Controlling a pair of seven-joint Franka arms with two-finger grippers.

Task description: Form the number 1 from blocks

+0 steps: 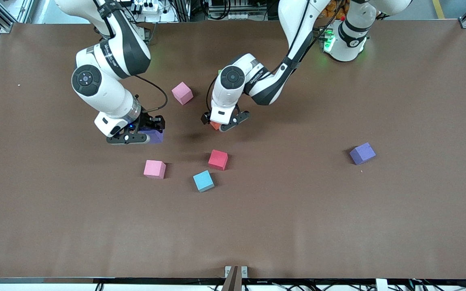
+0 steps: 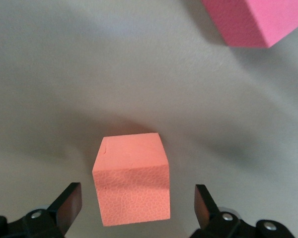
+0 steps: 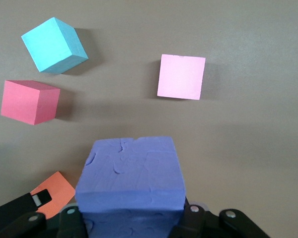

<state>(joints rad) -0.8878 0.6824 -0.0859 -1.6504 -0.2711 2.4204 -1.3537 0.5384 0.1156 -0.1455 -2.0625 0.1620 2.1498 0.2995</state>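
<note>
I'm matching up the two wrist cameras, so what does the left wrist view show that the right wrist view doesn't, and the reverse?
Only the left wrist view shows the left gripper open, its fingers either side of the orange block and apart from it.

Only the right wrist view shows the right gripper shut on a purple block, with the light blue block and one pink block on the table.

Both show the orange block, the red block and the brown tabletop.
</note>
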